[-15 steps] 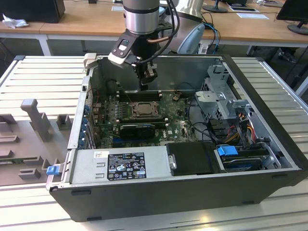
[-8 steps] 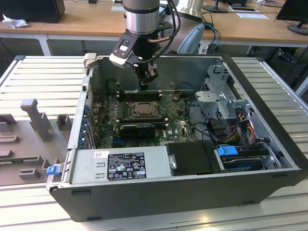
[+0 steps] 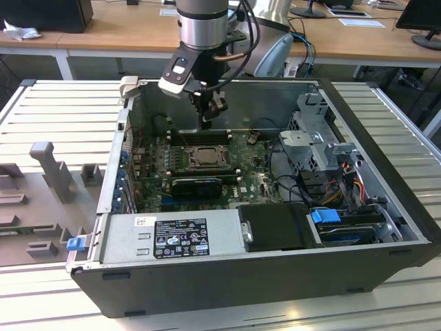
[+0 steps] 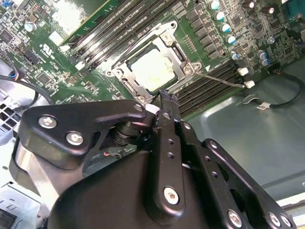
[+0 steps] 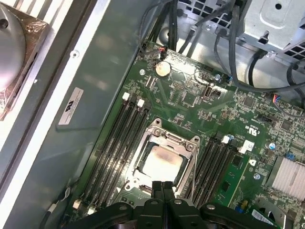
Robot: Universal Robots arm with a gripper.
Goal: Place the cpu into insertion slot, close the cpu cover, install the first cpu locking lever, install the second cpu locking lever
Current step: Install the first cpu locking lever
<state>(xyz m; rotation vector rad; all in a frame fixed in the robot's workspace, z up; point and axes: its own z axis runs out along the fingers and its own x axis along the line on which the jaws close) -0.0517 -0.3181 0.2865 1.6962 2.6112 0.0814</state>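
Around the gripper [image 3: 205, 124] stands the open black-and-grey steel computer case [image 3: 275, 276], resting on the slatted grey desk [image 3: 69, 103]. Below the gripper spreads the green motherboard [image 5: 190, 105].

The gripper's two black fingers are pressed together with nothing visible between them. Their tips hover above the board, short of the insertion slot [image 3: 200, 157], a small square socket with a silvery rim.

The cpu cover [image 5: 174, 138], a thin silvery metal frame, lies flat over the slot. In its window, beyond the fingertips, shows the cpu [image 5: 162, 162], a flat square chip with a pale metal top.

A thin silvery wire locking lever [image 4: 221, 80] juts from the socket's corner, to one side of the fingertips, so a lever seems to be the step in hand. It likely wants a steady push on the wire alone, clear of the chip's top.

A printed power-supply label [image 3: 180, 238] and a white sticker [image 5: 71, 106] carry writing too small to read.
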